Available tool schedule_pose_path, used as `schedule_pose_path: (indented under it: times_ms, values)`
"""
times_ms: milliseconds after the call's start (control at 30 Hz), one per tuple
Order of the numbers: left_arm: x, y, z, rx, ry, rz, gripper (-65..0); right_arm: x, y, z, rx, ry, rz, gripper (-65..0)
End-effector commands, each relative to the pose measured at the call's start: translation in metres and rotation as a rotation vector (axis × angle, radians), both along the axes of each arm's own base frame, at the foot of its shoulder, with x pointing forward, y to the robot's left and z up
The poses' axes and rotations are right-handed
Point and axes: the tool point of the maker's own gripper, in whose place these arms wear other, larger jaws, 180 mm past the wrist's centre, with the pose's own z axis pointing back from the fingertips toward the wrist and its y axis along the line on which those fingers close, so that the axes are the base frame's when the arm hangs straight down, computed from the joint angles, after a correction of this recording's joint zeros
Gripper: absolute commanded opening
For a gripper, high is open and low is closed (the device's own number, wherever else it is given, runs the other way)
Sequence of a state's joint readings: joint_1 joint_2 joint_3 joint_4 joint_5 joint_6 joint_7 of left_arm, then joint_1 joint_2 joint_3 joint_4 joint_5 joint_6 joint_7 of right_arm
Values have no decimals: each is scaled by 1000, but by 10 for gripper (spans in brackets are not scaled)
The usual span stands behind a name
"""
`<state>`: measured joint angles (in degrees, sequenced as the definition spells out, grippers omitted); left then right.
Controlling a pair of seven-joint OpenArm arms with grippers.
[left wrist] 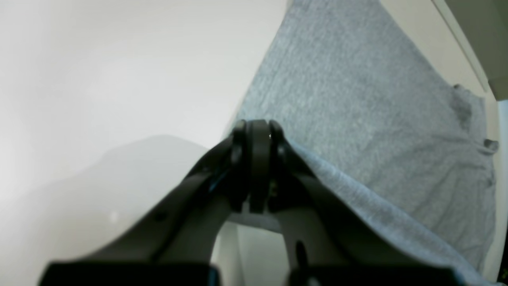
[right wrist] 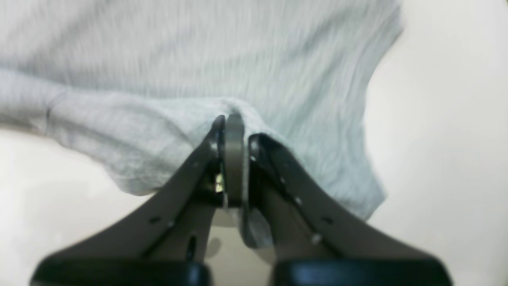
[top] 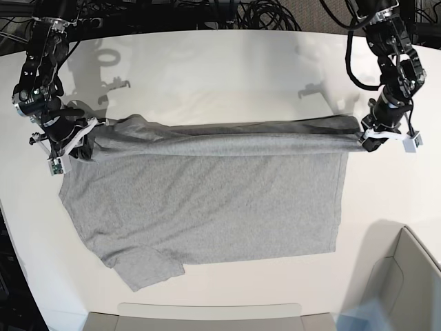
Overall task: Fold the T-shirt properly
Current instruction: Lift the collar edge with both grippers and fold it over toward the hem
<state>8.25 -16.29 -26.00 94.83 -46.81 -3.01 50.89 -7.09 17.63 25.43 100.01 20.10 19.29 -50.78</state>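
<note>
Two claws clamped on T-shirt [top: 207, 200] | left claw [top: 363, 141], right claw [top: 81, 138] | long axis claw-to-claw

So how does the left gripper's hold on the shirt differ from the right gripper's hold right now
The left gripper pinches the T-shirt at the straight hem end; the right gripper pinches it at the sleeve end. In the base view the left gripper sits at the picture's right and the right gripper at its left. Cloth bunches around the right gripper's fingers, while it runs flatter past the left gripper's fingers. Both are shut on the same raised fold, stretched between them.
</note>
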Motion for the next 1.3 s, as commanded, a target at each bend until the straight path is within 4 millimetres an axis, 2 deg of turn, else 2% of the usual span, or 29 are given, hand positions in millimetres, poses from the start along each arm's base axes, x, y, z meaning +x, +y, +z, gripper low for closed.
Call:
schedule_pose_path:
  times_ms: [0, 133, 300, 500, 600, 767, 967, 1267]
  values:
    - [10, 8, 7, 10, -32, 14, -650, 13, -10, 12, -22, -40, -13, -650]
    - [24, 12, -6, -42, -14, 46, -650, 33, -12, 3, -14, -18, -15, -650]
    - [47, 21, 0, -57, -36, 59, -650, 54, -3, 1, -7, -16, 5, -650]
    - [75, 4, -11, -80, -3, -1, -650, 79, 3, -13, -18, -37, 34, -650]
    - [84, 5, -8, -87, -14, 5, -650, 90, 4, -15, -9, -41, 33, -650]
    - [91, 3, -4, -92, -21, 4, -650, 111, -2, -6, 8, -57, 11, -650]
    - [99, 4, -19, -140, 16, 27, -650, 136, -2, 7, 23, -108, 7, -650]
    - [104, 10, -17, -127, -9, 51, -650, 150, 13, -11, 20, -81, 65, -650]
